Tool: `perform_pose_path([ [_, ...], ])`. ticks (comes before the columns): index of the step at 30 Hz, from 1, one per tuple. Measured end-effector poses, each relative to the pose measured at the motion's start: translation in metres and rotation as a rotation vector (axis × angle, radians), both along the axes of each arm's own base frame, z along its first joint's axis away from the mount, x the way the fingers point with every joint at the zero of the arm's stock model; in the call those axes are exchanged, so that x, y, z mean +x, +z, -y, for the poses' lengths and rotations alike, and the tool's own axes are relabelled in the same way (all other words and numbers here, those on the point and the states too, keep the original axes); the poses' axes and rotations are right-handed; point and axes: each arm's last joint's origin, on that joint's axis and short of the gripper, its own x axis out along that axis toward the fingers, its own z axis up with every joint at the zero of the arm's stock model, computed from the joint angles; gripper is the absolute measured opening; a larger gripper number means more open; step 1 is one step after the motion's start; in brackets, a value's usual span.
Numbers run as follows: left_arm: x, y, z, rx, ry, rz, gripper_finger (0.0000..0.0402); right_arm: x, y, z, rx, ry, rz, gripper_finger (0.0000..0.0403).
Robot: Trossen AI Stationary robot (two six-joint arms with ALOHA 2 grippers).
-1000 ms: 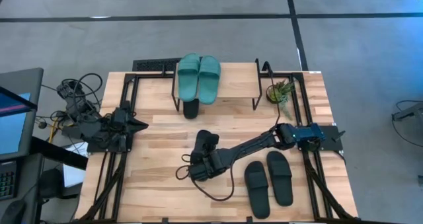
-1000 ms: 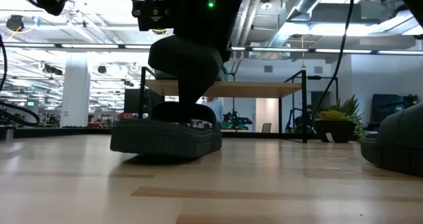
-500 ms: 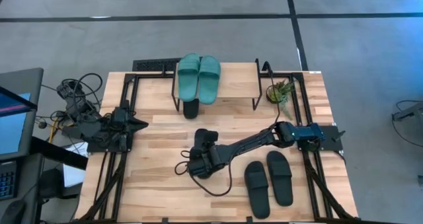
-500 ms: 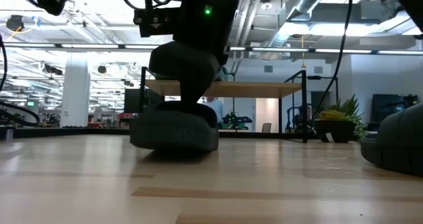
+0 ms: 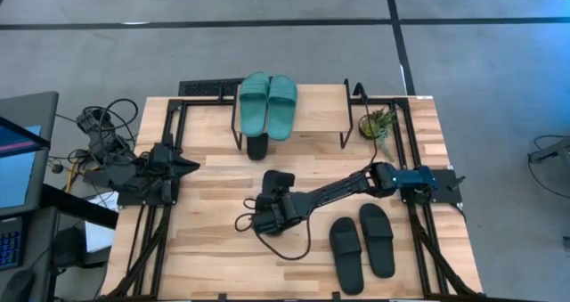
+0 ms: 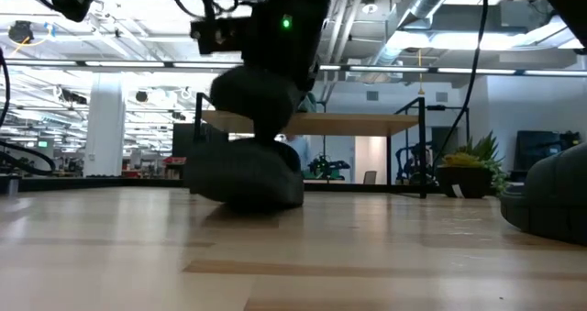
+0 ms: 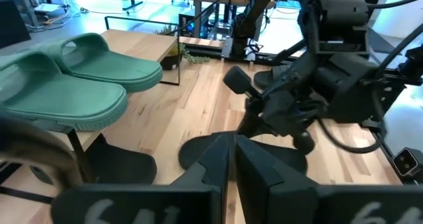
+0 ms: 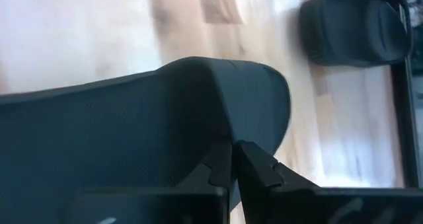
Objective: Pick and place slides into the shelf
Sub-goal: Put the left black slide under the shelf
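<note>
A black slide [image 5: 278,188] lies mid-table with my right gripper [image 5: 267,213] shut on it; its wide strap [image 8: 165,125] fills the right wrist view. The teal-green pair [image 5: 267,103] rests sole-down on the shelf's top board [image 5: 321,106]. Another black slide [image 5: 256,146] lies on the table under the shelf, its heel end sticking out. A black pair [image 5: 361,244] lies flat near the front right. My left gripper [image 5: 183,168] waits shut at the table's left side. My right gripper pinches the black slide's strap at its edge [image 8: 221,141] between its two fingers. It comes at the strap from above [image 6: 261,91], slanting from the table's right side. The sole [image 6: 243,184] sits on the table, tilted, one end a little raised.
A small potted plant [image 5: 378,124] stands at the shelf's right end. My right arm's own cables [image 5: 280,244] hang in loops above the table. Bare wood lies between the held slide and the shelf, and along the table's left half.
My right gripper has shut on the black slide's strap and moved a little toward the shelf. The slide has shifted a little toward the shelf, still pointing much the same way, and now sits tilted.
</note>
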Motion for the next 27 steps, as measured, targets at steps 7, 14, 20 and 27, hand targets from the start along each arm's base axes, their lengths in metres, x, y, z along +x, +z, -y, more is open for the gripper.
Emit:
perform_pose_path([
  [7, 0.0, 0.0, -0.001, 0.0, 0.018, 0.006, 0.0013, -0.005, 0.0, 0.011, -0.052, -0.083, -0.021, 0.0001],
  [14, 0.0, 0.0, -0.001, 0.001, 0.025, 0.008, 0.0013, -0.001, 0.0, 0.028, -0.071, -0.081, -0.045, 0.0001],
  [20, 0.0, 0.0, -0.001, -0.005, 0.026, 0.009, 0.0013, 0.002, 0.002, 0.045, -0.077, -0.089, -0.064, 0.0],
  [27, 0.0, 0.0, -0.001, -0.008, 0.027, 0.009, 0.0013, 0.003, 0.003, 0.054, -0.074, -0.086, -0.082, 0.0],
])
